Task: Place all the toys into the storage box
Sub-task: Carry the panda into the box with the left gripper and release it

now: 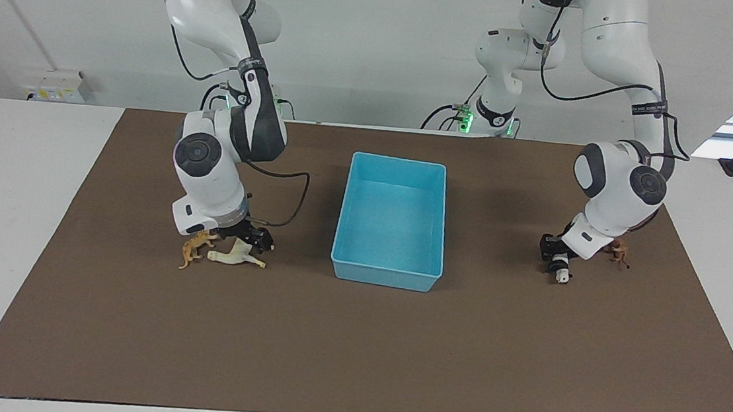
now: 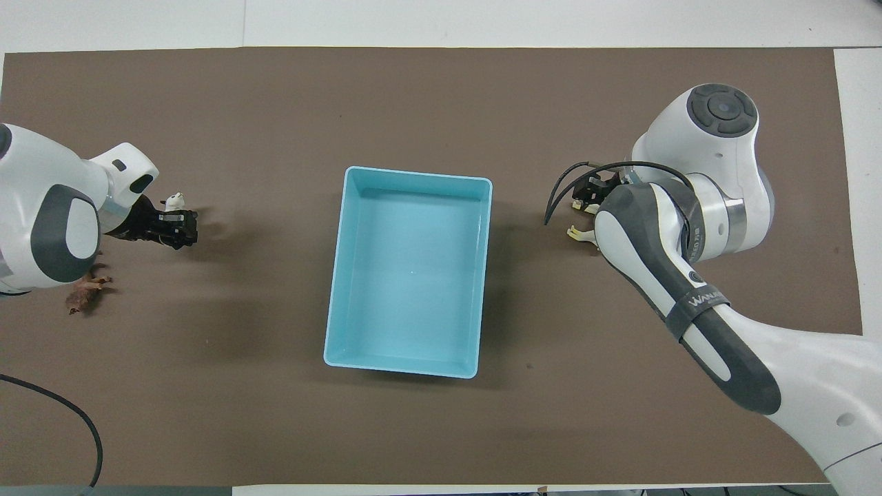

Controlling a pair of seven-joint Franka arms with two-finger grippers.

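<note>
The light blue storage box (image 1: pixel 384 275) (image 2: pixel 402 368) stands empty at the middle of the brown mat. Toward the right arm's end, the cream-white horse (image 1: pixel 236 258) lies on its side beside the orange tiger (image 1: pixel 193 248). My right gripper (image 1: pixel 252 238) (image 2: pixel 590 195) is low, right at the horse, whose legs (image 2: pixel 577 233) poke out from under the arm; the tiger is hidden in the overhead view. Toward the left arm's end, my left gripper (image 1: pixel 555 252) (image 2: pixel 176 229) is low at the black-and-white panda (image 1: pixel 561 274) (image 2: pixel 173 201). The brown lion (image 1: pixel 619 253) (image 2: pixel 84 293) stands beside it, nearer the robots.
The brown mat (image 1: pixel 354 351) covers most of the white table (image 1: pixel 12 155). A black cable (image 2: pixel 69 413) loops in near the left arm's base. A socket box (image 1: pixel 58 86) sits at the table's edge by the wall.
</note>
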